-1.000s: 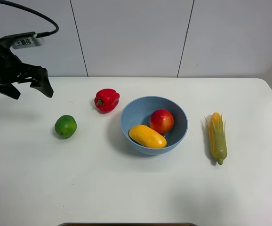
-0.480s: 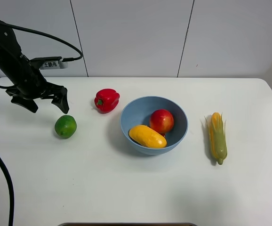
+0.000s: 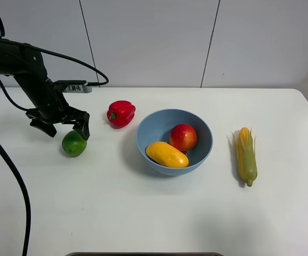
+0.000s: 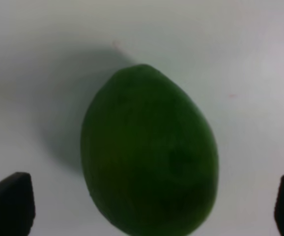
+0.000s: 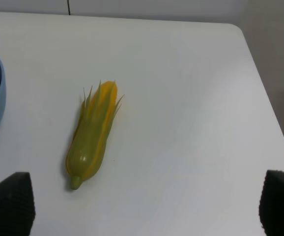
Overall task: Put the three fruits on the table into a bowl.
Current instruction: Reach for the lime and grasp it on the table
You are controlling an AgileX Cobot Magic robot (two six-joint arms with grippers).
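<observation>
Lime, small, round and green (image 3: 74,143), is the one fruit not in the bowl yet. It sits on the big white counter (image 3: 143,213), right under the left hand (image 3: 66,128). That hand's two black fingers (image 4: 9,201) are wide apart, one on each side of the lime, and they do not touch it.

Off to the side of that hand, past a shiny red bell pepper with a green stem (image 3: 121,113), is the round, deep, light-blue plastic bowl (image 3: 202,154). The long yellow-orange mango (image 3: 167,154) and the round red apple (image 3: 183,137) lie inside it, side by side. So two fruits are done and one is left.

The right hand (image 5: 142,206) is open too and holds nothing. A yellow corn cob in a green husk (image 5: 92,132) lies ahead of it and is not a fruit.

I think the next job is to close on the lime and carry it to the bowl.
</observation>
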